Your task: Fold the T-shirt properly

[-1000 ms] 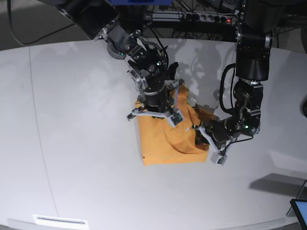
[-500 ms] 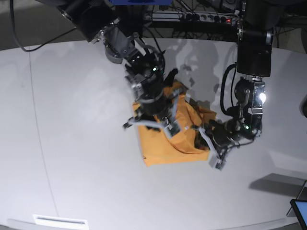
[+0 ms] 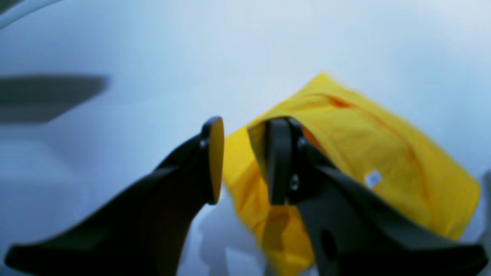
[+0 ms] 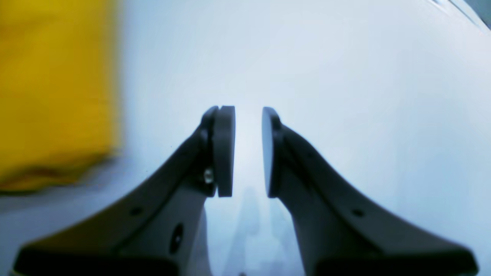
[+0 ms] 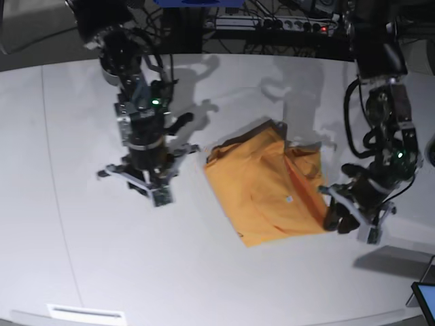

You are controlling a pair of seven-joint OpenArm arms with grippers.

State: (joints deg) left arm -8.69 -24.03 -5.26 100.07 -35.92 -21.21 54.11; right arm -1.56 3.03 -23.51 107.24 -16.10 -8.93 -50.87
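Orange-yellow T-shirt (image 5: 268, 187) lies folded mid-table; the right gripper (image 4: 248, 151) hangs apart and empty beside it, the left gripper (image 3: 241, 161) straddles a cloth edge (grip unclear), so any final tug should stay low and gentle.

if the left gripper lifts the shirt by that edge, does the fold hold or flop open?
Probably flops: the shirt is thin, creased cloth, rumpled at its far edge. Likely light, so it would drag across the table rather than resist. The left gripper stands open around a corner, so a one-point lift likely lets layers hang.
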